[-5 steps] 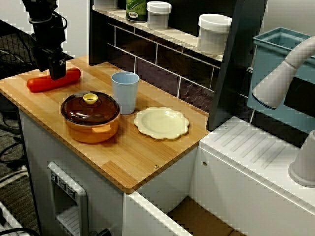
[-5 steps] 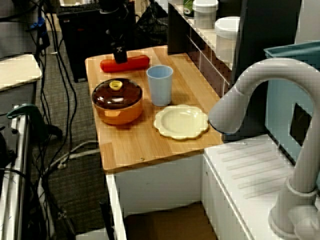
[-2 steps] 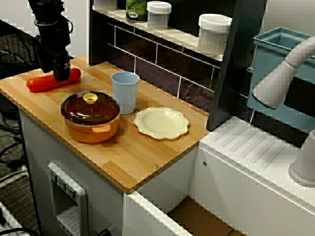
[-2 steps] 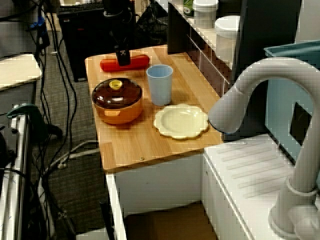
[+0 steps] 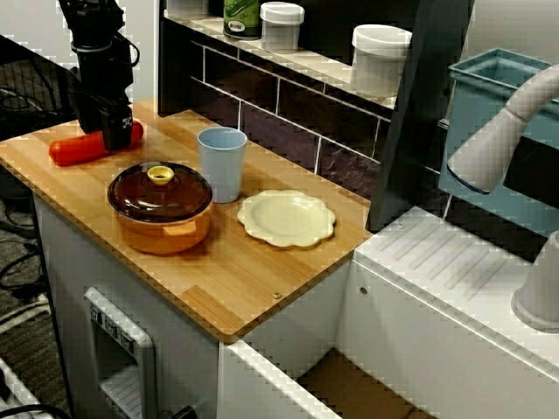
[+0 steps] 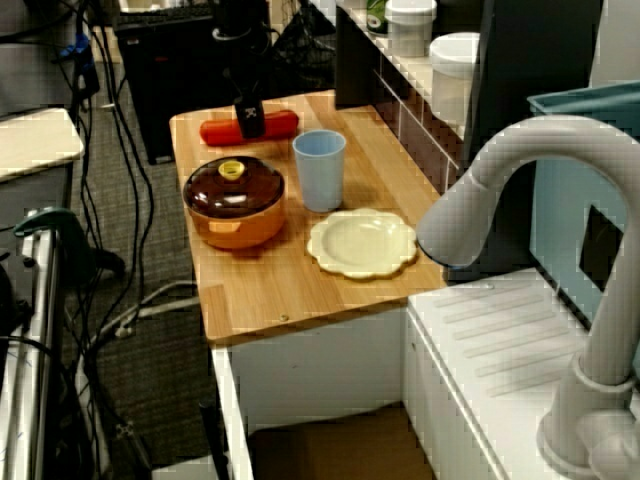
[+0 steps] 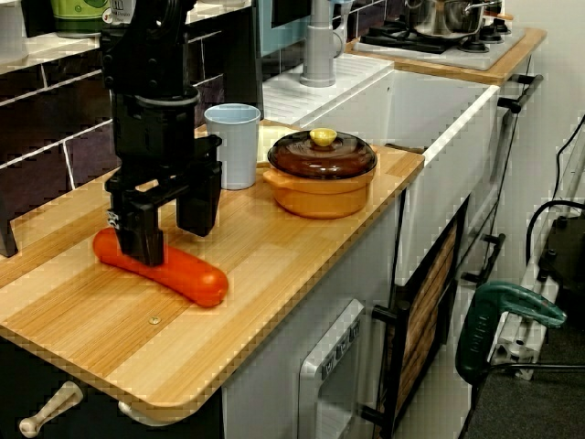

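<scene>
Gripper [image 7: 172, 240]: black, two-fingered, pointing straight down at the far left end of the wooden table [image 7: 274, 247]. The jaws stand wide apart and hold nothing.

Sausage [image 7: 174, 270]: red-orange and lying flat on the table, directly under the gripper. In the low side view the left finger [image 7: 142, 233] covers part of the sausage near its one end. The other finger [image 7: 199, 197] comes down just behind the sausage, over bare wood. Contact between finger and sausage cannot be confirmed. In the high front view the gripper [image 5: 112, 131] hides a part of the sausage [image 5: 74, 148] right of its middle, and most of the rest juts out to the left. The view from the sink end shows the gripper [image 6: 250, 120] over the middle of the sausage [image 6: 222, 131].

Surroundings: an orange pot [image 5: 160, 214] with a brown lid and a yellow knob stands near the sausage, apart from it. A pale blue cup [image 5: 222, 161] stands upright just beside the pot. A cream scalloped plate [image 5: 286, 217] lies flat beyond the cup. White jars [image 5: 379, 54] stand on the shelf behind the table.
</scene>
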Available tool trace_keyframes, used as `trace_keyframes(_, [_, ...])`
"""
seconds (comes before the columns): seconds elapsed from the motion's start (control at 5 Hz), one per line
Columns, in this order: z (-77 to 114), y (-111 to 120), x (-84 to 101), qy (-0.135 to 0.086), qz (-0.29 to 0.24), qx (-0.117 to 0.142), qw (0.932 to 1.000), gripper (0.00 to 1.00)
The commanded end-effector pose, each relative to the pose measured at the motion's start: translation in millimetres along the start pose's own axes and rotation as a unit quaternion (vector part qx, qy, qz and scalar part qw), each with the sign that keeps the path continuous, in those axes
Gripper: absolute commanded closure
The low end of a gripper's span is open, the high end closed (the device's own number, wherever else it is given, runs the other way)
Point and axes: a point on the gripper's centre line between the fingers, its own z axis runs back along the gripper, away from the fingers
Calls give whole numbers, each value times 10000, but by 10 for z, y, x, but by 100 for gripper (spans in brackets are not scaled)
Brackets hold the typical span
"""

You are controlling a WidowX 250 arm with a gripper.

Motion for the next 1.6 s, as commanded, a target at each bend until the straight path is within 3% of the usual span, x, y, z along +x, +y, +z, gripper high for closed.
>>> trace_keyframes(0.0, [75, 189, 27, -140, 234, -85, 9996, 0])
trace_keyframes(1.4, [1, 132, 45, -23, 377, -152, 9992, 0])
